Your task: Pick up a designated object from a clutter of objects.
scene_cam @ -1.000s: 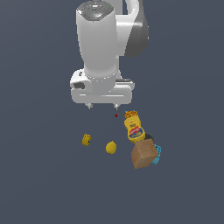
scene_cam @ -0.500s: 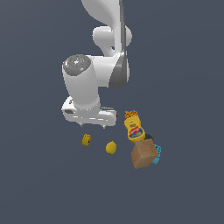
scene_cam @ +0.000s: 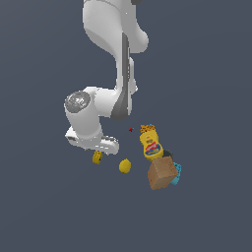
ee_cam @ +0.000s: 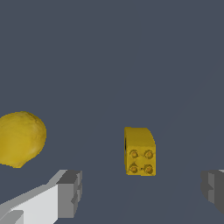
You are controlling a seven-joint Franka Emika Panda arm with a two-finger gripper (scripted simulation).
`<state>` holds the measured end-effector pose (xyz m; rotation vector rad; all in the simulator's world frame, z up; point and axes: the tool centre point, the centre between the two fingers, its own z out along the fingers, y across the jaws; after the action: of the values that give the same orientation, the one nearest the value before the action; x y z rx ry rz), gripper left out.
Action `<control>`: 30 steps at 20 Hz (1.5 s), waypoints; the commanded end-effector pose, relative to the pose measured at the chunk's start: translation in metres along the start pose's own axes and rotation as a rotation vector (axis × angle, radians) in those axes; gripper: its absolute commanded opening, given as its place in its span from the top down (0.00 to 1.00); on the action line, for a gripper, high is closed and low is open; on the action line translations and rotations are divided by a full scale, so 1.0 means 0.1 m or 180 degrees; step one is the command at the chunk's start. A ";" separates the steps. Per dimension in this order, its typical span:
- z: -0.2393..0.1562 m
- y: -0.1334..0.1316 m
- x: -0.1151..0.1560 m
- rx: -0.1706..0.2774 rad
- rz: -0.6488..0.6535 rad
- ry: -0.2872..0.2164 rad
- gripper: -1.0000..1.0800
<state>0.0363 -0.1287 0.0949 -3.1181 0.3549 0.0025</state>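
Compared with half a second ago, the arm has dropped lower and shifted toward the exterior view's left, so the claw now sits directly over the small yellow block, which was previously clear of it. The objects themselves have not moved.

In the wrist view the claw is spread wide: one grey fingertip and the other fingertip stand well apart, with the block between them and touching neither. The block lies on the dark floor with four round studs on the face turned to the wrist camera.

The lemon rests near the block, on the exterior view's right of it, apart from it; it also appears in the wrist view, outside the fingers. Farther toward the exterior view's right, the mustard bottle lies tilted, its base end against the brown box. A small cyan item shows at the box's far side, mostly hidden. A tiny red mark sits beside the bottle's cap.
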 end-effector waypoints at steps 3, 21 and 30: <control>0.18 0.10 0.00 -0.0008 0.0067 0.0006 0.04; 0.66 0.13 -0.01 -0.0010 0.0085 0.0005 0.04; 0.73 0.13 0.00 -0.0010 0.0085 0.0005 1.00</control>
<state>0.0330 -0.1411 0.0220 -3.1162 0.3974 0.0017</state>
